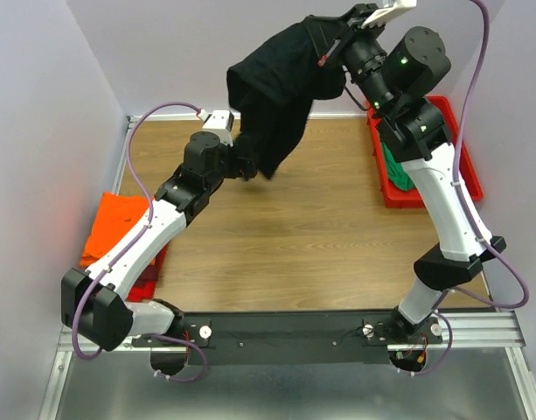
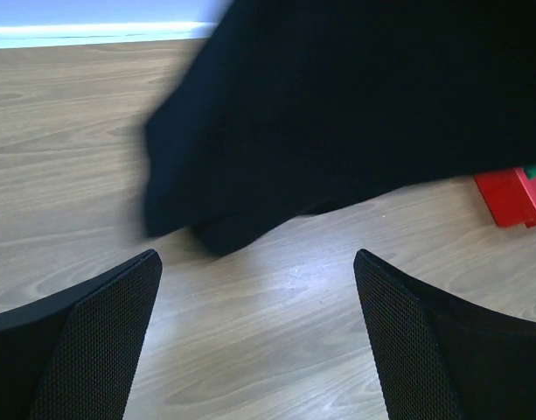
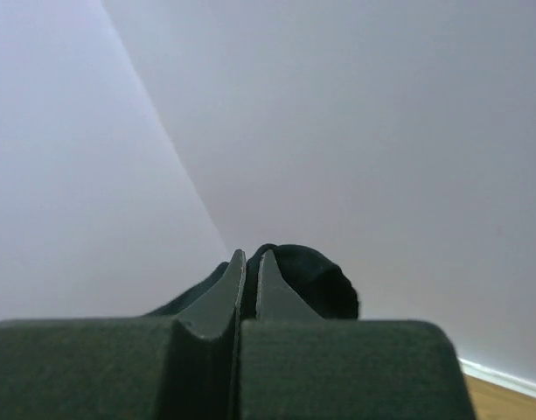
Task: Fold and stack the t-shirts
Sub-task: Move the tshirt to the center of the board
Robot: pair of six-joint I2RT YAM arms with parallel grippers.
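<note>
The large black t-shirt hangs in the air over the far middle of the table. My right gripper is shut on its top edge, high up; in the right wrist view the cloth bulges past the closed fingers. My left gripper is open and empty just below the shirt's hanging lower edge, above the wood. An orange t-shirt lies at the left table edge. A green t-shirt lies in the red tray.
A rigid red plastic tray stands at the right side of the table. Another red object lies under the orange shirt by the left arm. Grey walls close the table at the back and sides.
</note>
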